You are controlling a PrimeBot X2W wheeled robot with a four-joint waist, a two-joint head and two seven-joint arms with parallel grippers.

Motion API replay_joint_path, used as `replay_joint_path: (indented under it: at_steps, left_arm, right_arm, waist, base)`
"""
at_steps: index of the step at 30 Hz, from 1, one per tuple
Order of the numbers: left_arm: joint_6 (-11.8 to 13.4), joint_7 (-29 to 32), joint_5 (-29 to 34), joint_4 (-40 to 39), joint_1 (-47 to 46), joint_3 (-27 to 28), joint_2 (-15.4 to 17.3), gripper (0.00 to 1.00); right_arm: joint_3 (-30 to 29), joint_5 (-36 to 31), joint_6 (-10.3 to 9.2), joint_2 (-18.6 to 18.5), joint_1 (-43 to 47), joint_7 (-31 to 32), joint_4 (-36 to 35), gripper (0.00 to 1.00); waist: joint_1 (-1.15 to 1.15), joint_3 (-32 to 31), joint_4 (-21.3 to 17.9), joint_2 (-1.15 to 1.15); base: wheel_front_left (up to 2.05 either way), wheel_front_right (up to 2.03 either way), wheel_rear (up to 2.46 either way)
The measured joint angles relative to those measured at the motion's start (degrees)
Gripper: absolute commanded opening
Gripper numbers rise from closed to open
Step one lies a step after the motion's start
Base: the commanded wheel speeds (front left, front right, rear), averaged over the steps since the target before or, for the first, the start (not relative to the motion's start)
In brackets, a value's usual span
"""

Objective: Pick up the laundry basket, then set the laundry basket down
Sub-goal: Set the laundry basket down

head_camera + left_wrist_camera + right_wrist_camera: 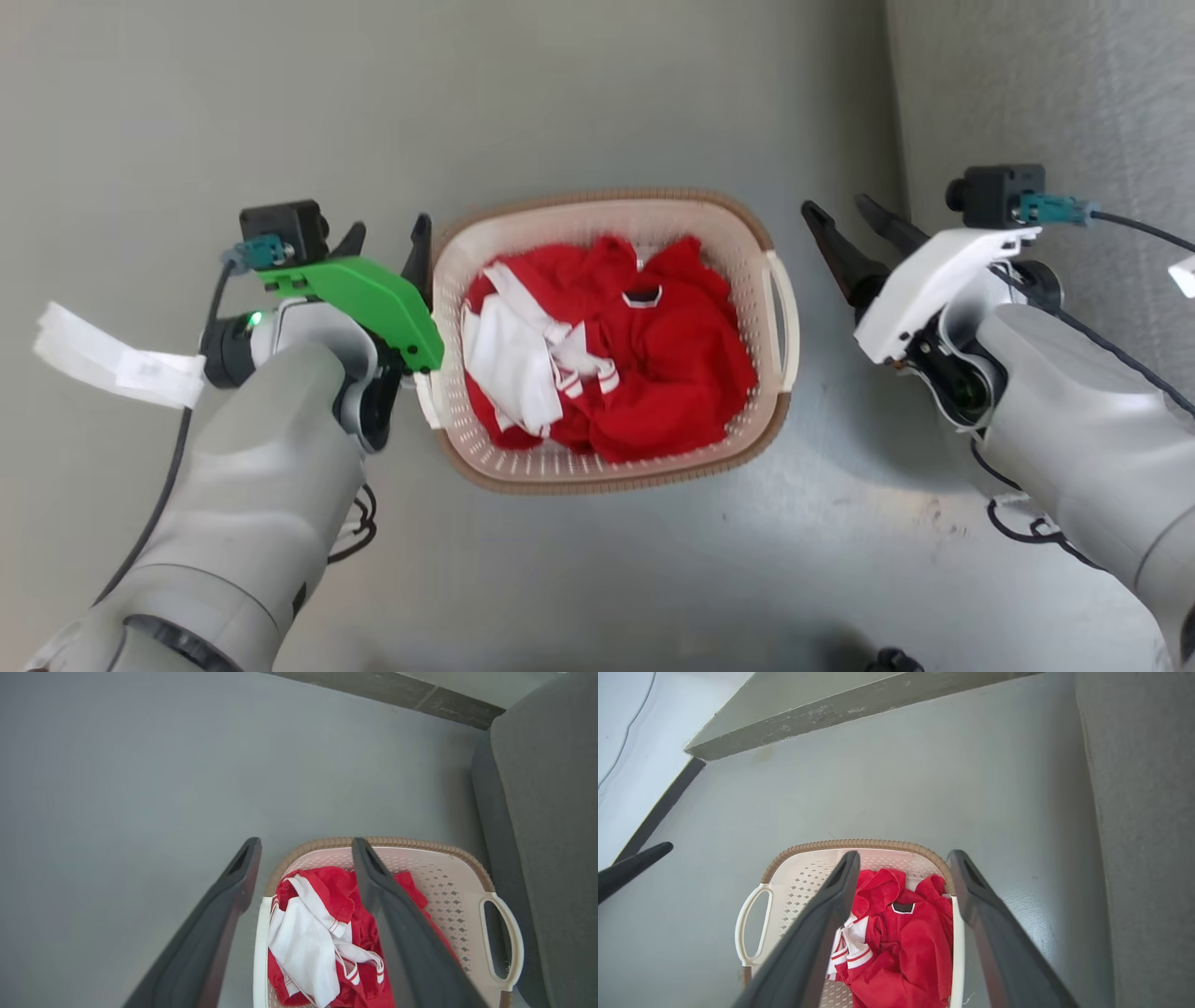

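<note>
Pickup is not yet begun: the basket [597, 478] sits on the floor [607, 93] between your wide-open, empty left gripper [388, 229] and right gripper [836, 205], so lift and set-down remain

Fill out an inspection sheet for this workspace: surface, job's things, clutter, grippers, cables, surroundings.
Surface: smooth grey floor, glossy, pale scuffs near the robot.
Job's things: cream perforated plastic laundry basket with brown woven-look rim stands on the floor, neither white loop handle gripped; crumpled red and white clothes lie inside.
Clutter: nothing seen.
Grippers: left gripper open, close beside the basket's left side; right gripper open, apart from the right handle.
Cables: black cable carrying a white paper tag beside the left forearm; black cable from the right wrist camera.
Surroundings: grey fabric-covered furniture to the basket's right; grey skirting band at the wall's foot.
</note>
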Motion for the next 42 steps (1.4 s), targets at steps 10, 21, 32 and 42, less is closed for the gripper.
replay_joint_path:
  at_steps: [10,21,32,42]
  left_arm:
    - [0.1,0.0,6.2,-7.5,4.6,5.9,1.5,1.00]
    - [0.6,0.0,13.4,-15.5,12.4,10.7,3.1,1.00]
    - [2.7,0.0,20.6,-25.6,22.9,17.0,6.1,1.00]
    - [4.7,-0.2,25.4,-36.7,30.0,24.2,6.1,1.00]
  right_arm:
    - [-8.9,-4.0,0.00,-1.8,3.1,-0.1,-5.2,1.00]
    - [-19.6,-13.1,0.00,-3.9,9.4,-0.1,-10.8,1.00]
    - [-29.0,-22.2,-2.16,-2.4,20.0,-0.1,-17.8,1.00]
    - [-38.1,-28.8,-5.15,-2.2,27.8,-0.1,-25.5,1.00]
  waist:
    - [0.00,-8.5,0.9,0.00]
    - [0.00,-17.1,2.1,0.00]
    - [0.00,-25.7,2.7,0.00]
    - [0.00,-30.5,3.3,0.00]
  base:
    - [0.00,0.00,0.00]
    - [0.00,0.00,0.00]
    - [0.00,0.00,0.00]
    - [0.00,0.00,0.00]
